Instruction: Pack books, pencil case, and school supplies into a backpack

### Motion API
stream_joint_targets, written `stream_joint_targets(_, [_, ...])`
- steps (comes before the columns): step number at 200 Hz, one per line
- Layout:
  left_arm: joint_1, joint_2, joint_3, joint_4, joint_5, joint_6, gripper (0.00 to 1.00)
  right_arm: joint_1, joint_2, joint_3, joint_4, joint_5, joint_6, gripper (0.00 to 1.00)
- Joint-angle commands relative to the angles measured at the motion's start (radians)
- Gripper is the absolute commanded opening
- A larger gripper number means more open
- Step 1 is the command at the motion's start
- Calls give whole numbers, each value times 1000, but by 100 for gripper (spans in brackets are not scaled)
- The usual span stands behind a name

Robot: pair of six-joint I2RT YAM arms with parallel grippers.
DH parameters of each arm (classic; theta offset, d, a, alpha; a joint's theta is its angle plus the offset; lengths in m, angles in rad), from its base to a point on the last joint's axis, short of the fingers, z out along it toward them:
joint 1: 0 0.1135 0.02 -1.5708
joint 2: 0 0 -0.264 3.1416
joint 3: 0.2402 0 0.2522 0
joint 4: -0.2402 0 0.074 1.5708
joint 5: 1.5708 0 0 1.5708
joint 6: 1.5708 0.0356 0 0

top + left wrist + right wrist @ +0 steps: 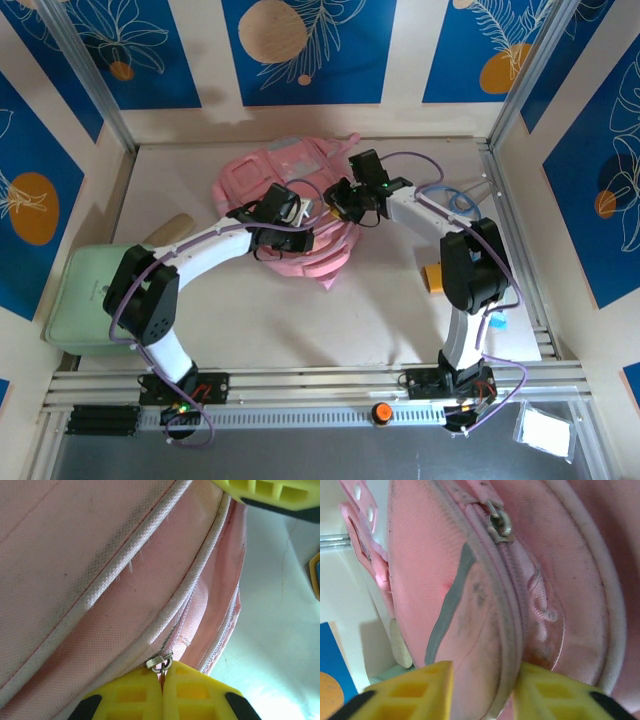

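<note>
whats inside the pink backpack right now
Only the backpack's pink outer fabric and a zipper slider show. The inside is covered by that fabric, so what it holds cannot be told.

I see the pale table point(380, 310) bearing a pink backpack point(285, 165) at upper centre, a tan pencil case point(165, 228) at centre left, a pale green pad point(85, 295) just below it at the left edge, and a small orange item point(433, 277) at right.
</note>
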Motion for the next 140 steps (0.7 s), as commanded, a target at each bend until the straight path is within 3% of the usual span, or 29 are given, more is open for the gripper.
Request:
stream_joint_targets(1, [-13,-16,42,-17,26,58,0,14,34,51,-32,-60,-29,24])
stream_joint_targets(20, [-11,-28,41,-88,-9,99,0,5,26,58,-38,-53,-46,10])
stream_joint_targets(44, [-3,-69,5,-190,-83,173,0,-27,-15,37,-38,-32,-66,0])
stream_joint_targets(94, [13,-155,-124,-291,-173,263,0,-72,-67,36,-87,18,-113,0])
stream_joint_targets(140, [46,-129,-80,-404,-219,336,0,-81,-61,60,-117,49,-134,0])
